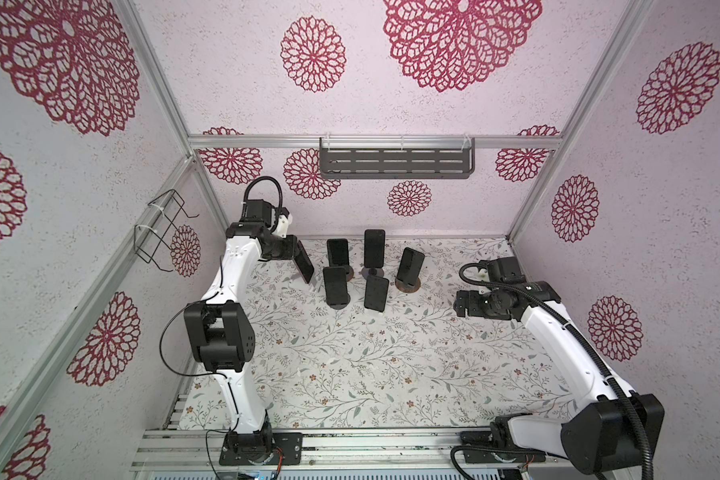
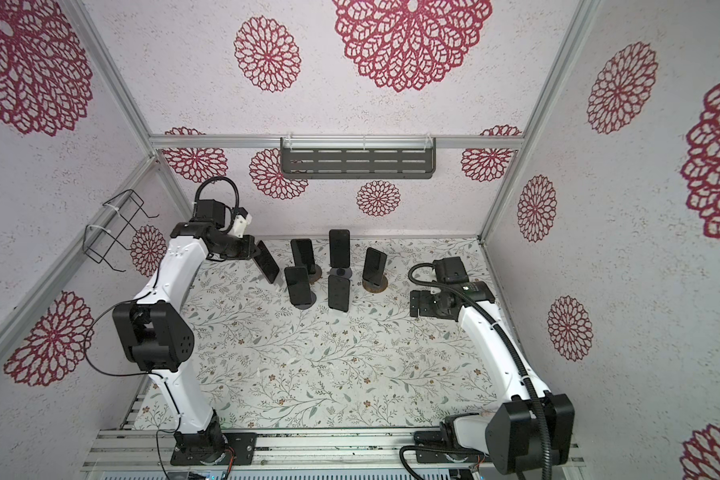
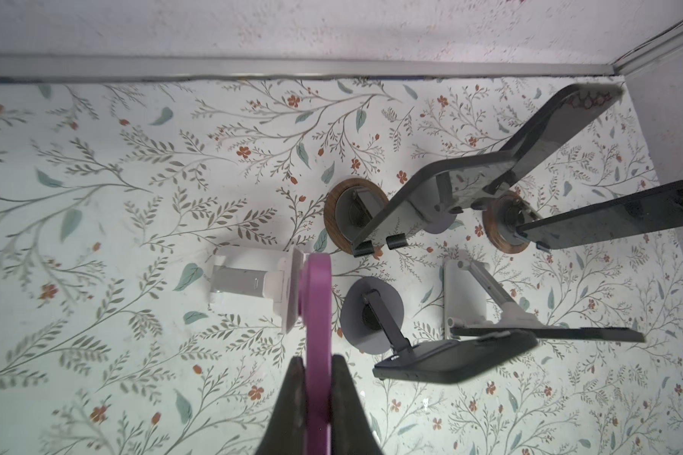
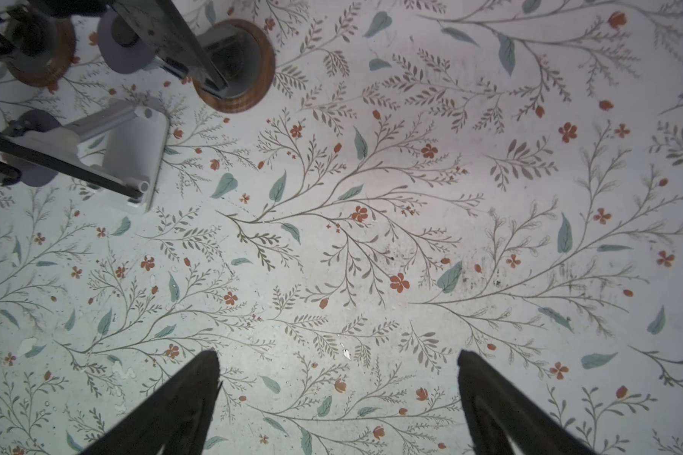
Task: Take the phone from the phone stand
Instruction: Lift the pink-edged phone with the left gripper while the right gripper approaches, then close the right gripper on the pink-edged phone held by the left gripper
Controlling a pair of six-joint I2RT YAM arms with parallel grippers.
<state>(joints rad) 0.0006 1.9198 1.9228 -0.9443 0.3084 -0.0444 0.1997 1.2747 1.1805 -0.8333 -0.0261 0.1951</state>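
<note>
My left gripper (image 1: pixel 297 252) (image 3: pixel 318 364) is shut on the phone (image 1: pixel 305 262) (image 2: pixel 267 262) at the table's back left. The phone looks dark in both top views. In the left wrist view it shows as a purple edge (image 3: pixel 317 299) clamped between both fingers. Its far end lies against the tilted plate of a white phone stand (image 3: pixel 249 283); I cannot tell whether it still rests on that plate. My right gripper (image 1: pixel 460 305) (image 4: pixel 338 362) hovers open over bare table at the right, with nothing between its fingers.
Several other dark phones (image 1: pixel 335 286) (image 1: pixel 376 293) (image 1: pixel 411 264) stand on stands just right of the held phone. Two stands have round wooden bases (image 3: pixel 349 220). A grey shelf (image 1: pixel 395 162) hangs on the back wall and a wire basket (image 1: pixel 163 232) on the left wall.
</note>
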